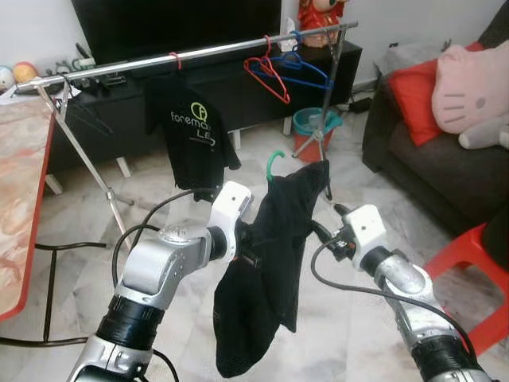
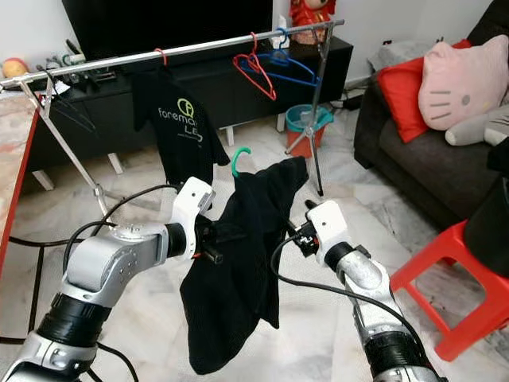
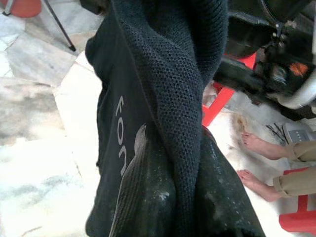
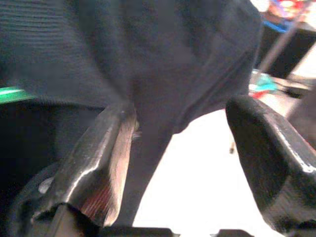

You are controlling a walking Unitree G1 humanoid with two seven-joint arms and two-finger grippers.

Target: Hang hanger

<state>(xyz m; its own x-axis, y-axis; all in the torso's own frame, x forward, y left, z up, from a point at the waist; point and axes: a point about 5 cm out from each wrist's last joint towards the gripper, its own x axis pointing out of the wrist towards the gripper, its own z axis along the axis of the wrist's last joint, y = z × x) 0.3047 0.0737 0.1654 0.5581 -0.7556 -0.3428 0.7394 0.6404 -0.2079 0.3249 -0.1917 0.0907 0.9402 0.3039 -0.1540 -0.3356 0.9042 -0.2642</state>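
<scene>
Marble floor (image 1: pixel 374 263) fills the lower frame, with a steel clothes rail (image 1: pixel 231 49) crossing the top. Left of centre, the left end effector (image 3: pixel 168 197) is clamped on the black garment (image 1: pixel 270 263), which drapes a green-hooked hanger (image 1: pixel 274 161) at centre frame, well below the rail. At right centre, the right end effector (image 4: pixel 173 148) has fingers apart beside the cloth. Risk: the single grip could let the garment slide off. Open rail lies between the hung black T-shirt (image 1: pixel 191 131) and the red hanger (image 1: pixel 266 76).
</scene>
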